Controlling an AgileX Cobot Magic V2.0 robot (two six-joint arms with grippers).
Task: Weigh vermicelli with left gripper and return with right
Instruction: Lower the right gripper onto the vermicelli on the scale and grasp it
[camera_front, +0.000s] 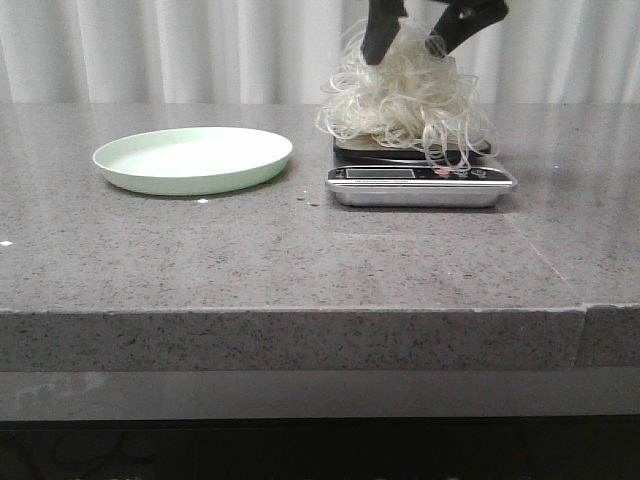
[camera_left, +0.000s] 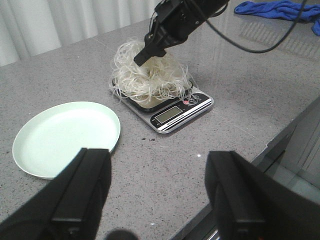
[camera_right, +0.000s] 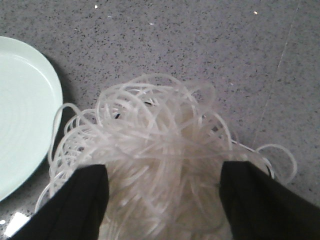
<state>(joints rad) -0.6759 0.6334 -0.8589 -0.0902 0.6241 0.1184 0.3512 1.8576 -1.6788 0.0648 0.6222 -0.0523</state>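
The vermicelli (camera_front: 405, 100) is a fluffy white mound resting on a silver kitchen scale (camera_front: 420, 186). My right gripper (camera_front: 404, 52) hangs over it with its jaws spread wide, both black fingertips dipped into the top of the mound. In the right wrist view the strands (camera_right: 160, 145) fill the gap of the right gripper (camera_right: 162, 172). My left gripper (camera_left: 160, 157) is open and empty above bare table near the front edge, out of the front view. Its view shows the mound (camera_left: 147, 75), the scale (camera_left: 172, 114) and the right gripper (camera_left: 150, 52).
An empty pale green plate (camera_front: 190, 158) lies left of the scale, also in the left wrist view (camera_left: 65, 137) and the right wrist view (camera_right: 20, 110). A blue cloth (camera_left: 280, 9) lies at the far side. A few crumbs lie between plate and scale.
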